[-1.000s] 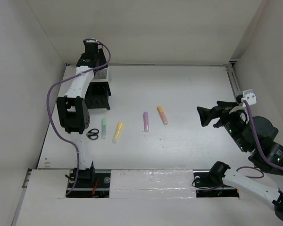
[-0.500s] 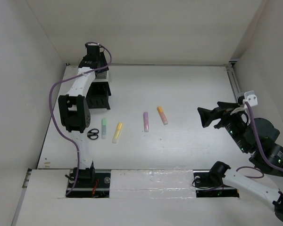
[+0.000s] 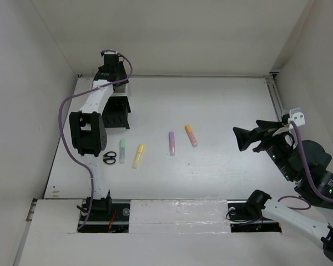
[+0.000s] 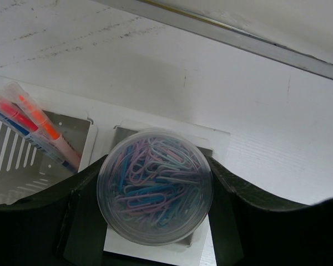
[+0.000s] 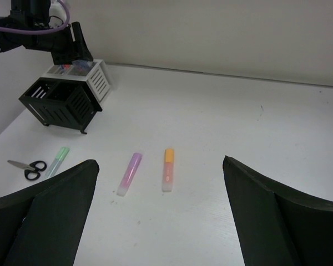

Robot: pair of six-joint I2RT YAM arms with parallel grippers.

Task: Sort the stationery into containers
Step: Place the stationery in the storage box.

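Nearest to us, well to the right of the black organiser (image 3: pixel 117 112), the right tool (image 5: pixel 161 221) hangs above the worktop (image 3: pixel 222 111), its fingers wide apart and holding nothing. On our side of the black organiser lie the scissors (image 3: pixel 109 158), the green marker (image 3: pixel 122 150) and the yellow marker (image 3: pixel 138 155) in a row. The purple marker (image 3: pixel 171 143) and orange marker (image 3: pixel 191 136) lie further to its right. Just behind the black organiser stands the white organiser (image 5: pixel 94 77). Over it, the left tool (image 4: pixel 156 191) is clamped on a round clear box of paper clips (image 4: pixel 153 166) at one compartment's mouth. We cannot tell whether the box touches the rim. Pens (image 4: pixel 36 124) lean in the other compartment.
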